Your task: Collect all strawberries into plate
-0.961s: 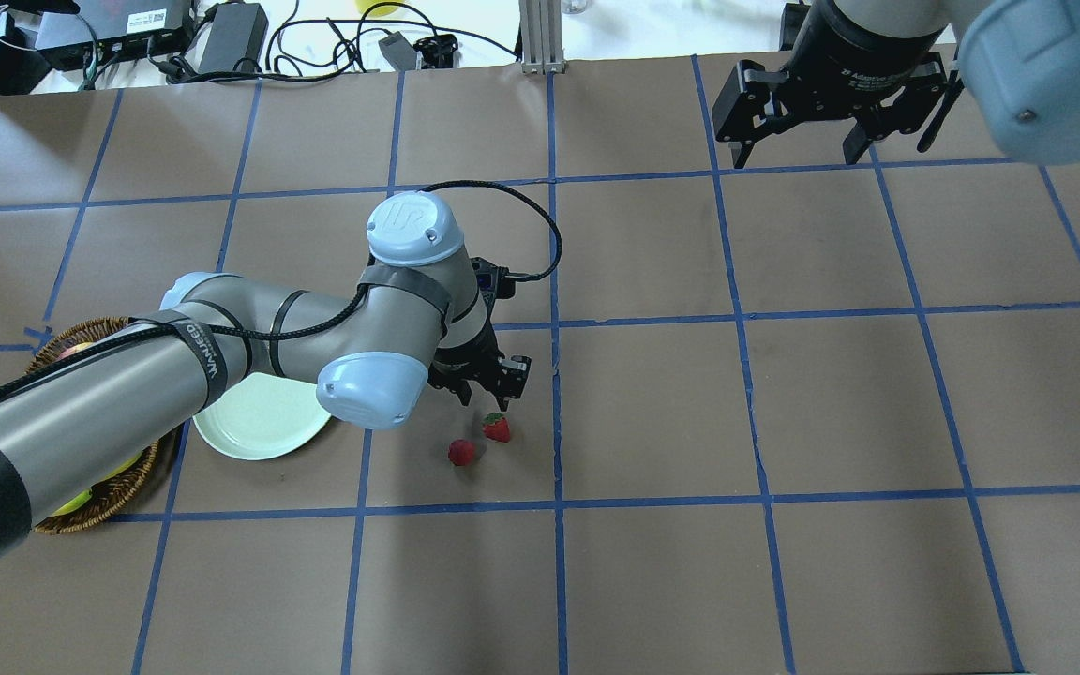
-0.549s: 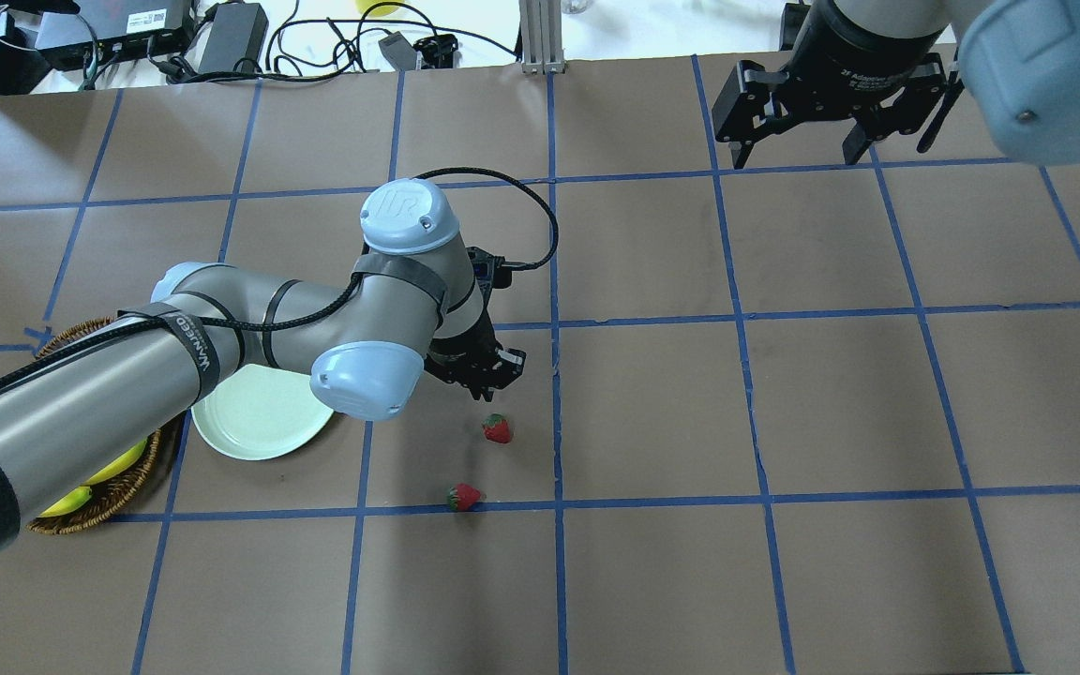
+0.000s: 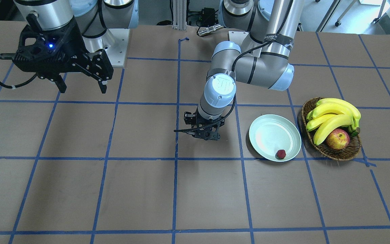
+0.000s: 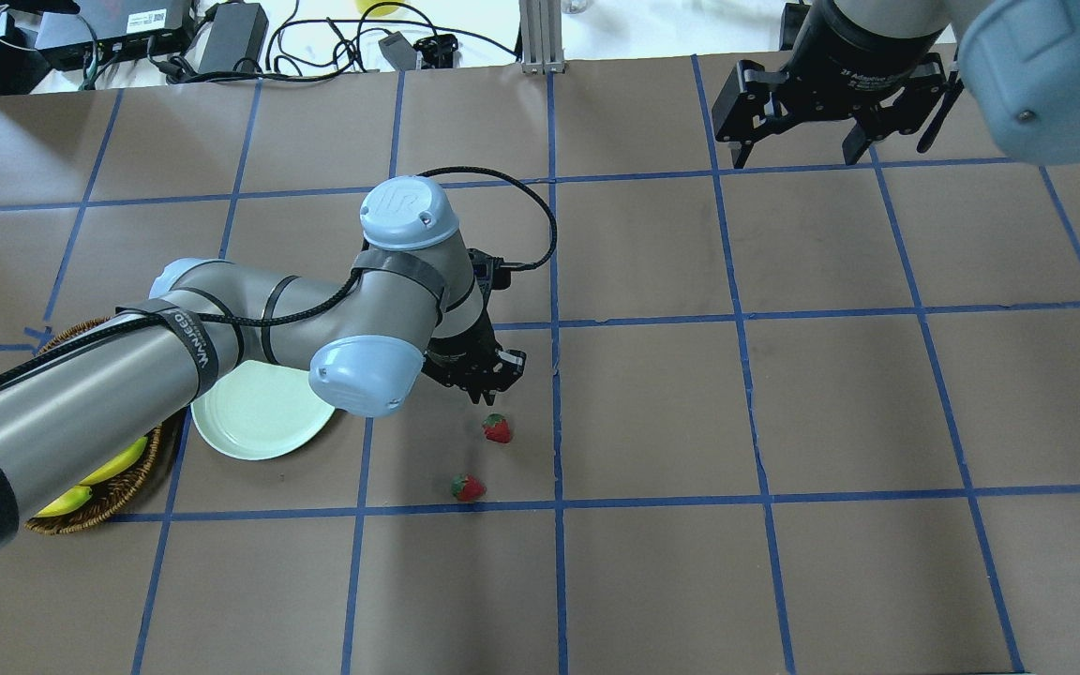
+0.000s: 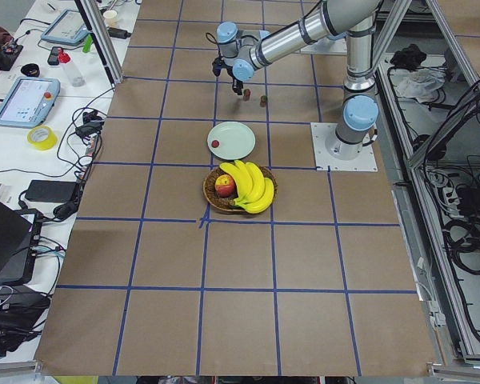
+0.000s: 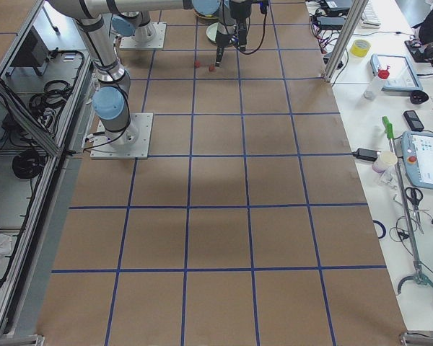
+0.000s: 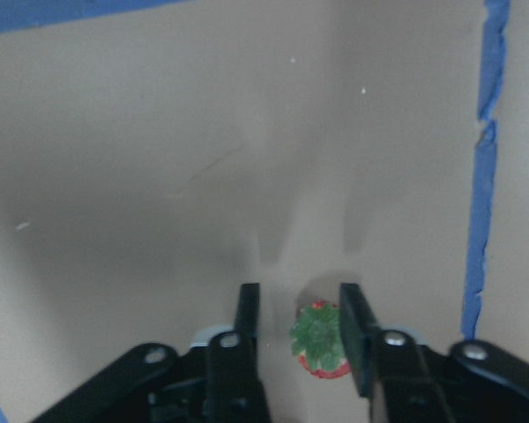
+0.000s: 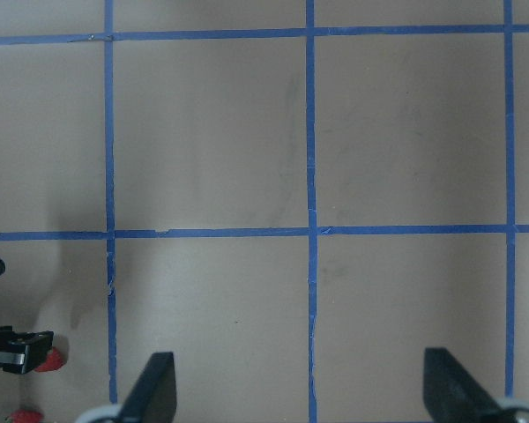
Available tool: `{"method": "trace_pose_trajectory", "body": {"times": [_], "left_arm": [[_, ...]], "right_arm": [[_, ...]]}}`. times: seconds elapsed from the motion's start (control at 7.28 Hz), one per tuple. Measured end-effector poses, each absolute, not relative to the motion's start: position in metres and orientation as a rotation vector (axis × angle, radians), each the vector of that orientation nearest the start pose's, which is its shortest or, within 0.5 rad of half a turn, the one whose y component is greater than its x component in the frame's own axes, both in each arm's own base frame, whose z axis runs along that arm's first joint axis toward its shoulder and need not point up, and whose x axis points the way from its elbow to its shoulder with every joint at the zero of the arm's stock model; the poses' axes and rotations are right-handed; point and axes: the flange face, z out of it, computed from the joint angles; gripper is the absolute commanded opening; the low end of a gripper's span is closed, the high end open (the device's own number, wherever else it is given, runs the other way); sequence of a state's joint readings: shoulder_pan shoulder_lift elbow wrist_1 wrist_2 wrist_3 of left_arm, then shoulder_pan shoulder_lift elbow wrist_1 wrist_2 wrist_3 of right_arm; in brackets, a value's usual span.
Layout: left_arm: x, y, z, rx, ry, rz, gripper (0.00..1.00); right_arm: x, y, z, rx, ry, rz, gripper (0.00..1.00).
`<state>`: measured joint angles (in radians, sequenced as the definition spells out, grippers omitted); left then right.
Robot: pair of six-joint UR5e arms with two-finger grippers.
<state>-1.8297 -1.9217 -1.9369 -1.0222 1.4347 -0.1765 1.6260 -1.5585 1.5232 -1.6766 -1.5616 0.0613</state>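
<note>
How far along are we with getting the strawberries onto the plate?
One of three looks done: a strawberry lies in the plate. In hand: the left pincer hovers open over a second strawberry, not yet gripping it. Left: that one and a third strawberry, both on the table. The right pincer hangs open and empty, away from the berries.
</note>
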Motion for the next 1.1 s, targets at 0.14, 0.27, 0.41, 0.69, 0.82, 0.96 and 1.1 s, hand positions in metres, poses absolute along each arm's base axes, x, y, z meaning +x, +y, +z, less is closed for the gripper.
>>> {"method": "trace_pose_trajectory", "body": {"times": [0.14, 0.27, 0.41, 0.69, 0.82, 0.96, 1.1], "left_arm": [[-0.276, -0.466, 0.187, 0.077, 3.224, 0.339, 1.00], [-0.276, -0.463, 0.183, 0.046, 3.220, 0.373, 0.94], [-0.275, -0.459, 0.180, 0.031, 3.213, 0.402, 0.87], [-0.274, -0.454, 0.174, 0.017, 3.206, 0.433, 0.86], [-0.274, -0.453, 0.172, 0.014, 3.205, 0.441, 0.82], [-0.274, -0.453, 0.169, 0.013, 3.203, 0.451, 0.72], [-0.275, -0.454, 0.165, 0.011, 3.201, 0.462, 0.37]], "right_arm": [[0.162, -0.502, 0.517, 0.009, 3.116, -0.219, 1.00], [0.162, -0.502, 0.517, 0.009, 3.117, -0.219, 1.00], [0.162, -0.502, 0.517, 0.009, 3.116, -0.219, 1.00], [0.162, -0.502, 0.517, 0.010, 3.115, -0.219, 1.00], [0.162, -0.502, 0.517, 0.011, 3.115, -0.219, 1.00], [0.162, -0.502, 0.517, 0.011, 3.115, -0.219, 1.00], [0.162, -0.502, 0.517, 0.011, 3.115, -0.220, 1.00]]}}
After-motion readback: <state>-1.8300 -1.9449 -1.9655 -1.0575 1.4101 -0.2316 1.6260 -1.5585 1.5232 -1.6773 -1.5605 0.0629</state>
